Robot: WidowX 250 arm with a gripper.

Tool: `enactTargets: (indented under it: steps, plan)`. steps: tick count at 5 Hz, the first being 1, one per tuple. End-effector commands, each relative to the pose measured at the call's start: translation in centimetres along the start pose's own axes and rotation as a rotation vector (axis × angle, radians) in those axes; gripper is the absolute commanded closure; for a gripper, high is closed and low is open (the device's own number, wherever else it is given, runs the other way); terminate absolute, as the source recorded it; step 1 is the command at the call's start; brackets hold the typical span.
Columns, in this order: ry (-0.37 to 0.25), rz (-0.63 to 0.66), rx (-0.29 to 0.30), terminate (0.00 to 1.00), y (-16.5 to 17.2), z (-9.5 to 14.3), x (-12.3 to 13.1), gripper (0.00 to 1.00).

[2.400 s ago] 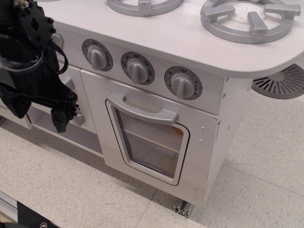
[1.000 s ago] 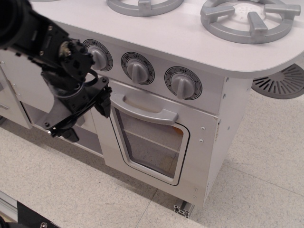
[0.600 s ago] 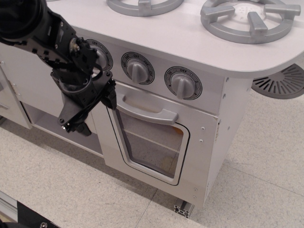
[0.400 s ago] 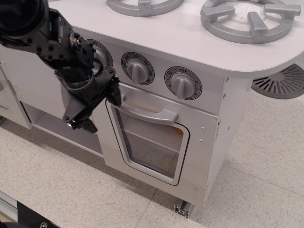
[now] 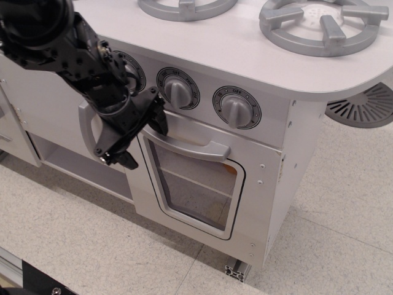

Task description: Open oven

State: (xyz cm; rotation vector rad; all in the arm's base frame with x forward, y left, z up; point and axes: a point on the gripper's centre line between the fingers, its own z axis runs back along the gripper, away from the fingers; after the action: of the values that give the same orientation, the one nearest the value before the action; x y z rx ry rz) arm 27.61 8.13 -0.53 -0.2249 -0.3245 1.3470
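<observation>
The white-grey toy oven (image 5: 202, 184) stands with its windowed door shut. Its wide grey bar handle (image 5: 190, 146) runs across the top of the door. Two grey dial knobs (image 5: 178, 91) show in full above it, and the third is partly hidden behind my arm. My black gripper (image 5: 141, 140) is open at the left end of the handle. One finger (image 5: 158, 120) sits just above the handle's end. The other finger (image 5: 123, 160) hangs lower left, beside the door's edge. It holds nothing.
Two grey burner grates (image 5: 322, 24) sit on the stove top. A plain cabinet door with a vertical handle (image 5: 86, 126) is left of the oven, behind my arm. A grey slotted disc (image 5: 365, 104) lies on the floor at right. A metal rail (image 5: 15, 270) runs along the bottom left.
My arm has swung right from the cabinet side to the oven handle's left end. The fingers stay open. The oven door has not moved.
</observation>
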Motion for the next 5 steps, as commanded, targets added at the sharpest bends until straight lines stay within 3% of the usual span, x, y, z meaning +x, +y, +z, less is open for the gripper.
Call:
enactTargets:
  steps: [1, 2, 3, 4, 5]
  plan:
    - [0.018, -0.026, -0.025, 0.0, -1.4, -1.0, 0.1, 0.0]
    - [0.001, -0.047, 0.009, 0.0, -0.7, -1.2, -0.1, 0.0]
    - [-0.013, -0.057, 0.097, 0.0, 1.7, 0.3, -0.1, 0.0]
    - [-0.009, -0.114, 0.245, 0.0, 3.2, 2.3, 0.1, 0.0]
    - [-0.02, -0.221, 0.309, 0.0, 4.7, 3.8, 0.2, 0.0]
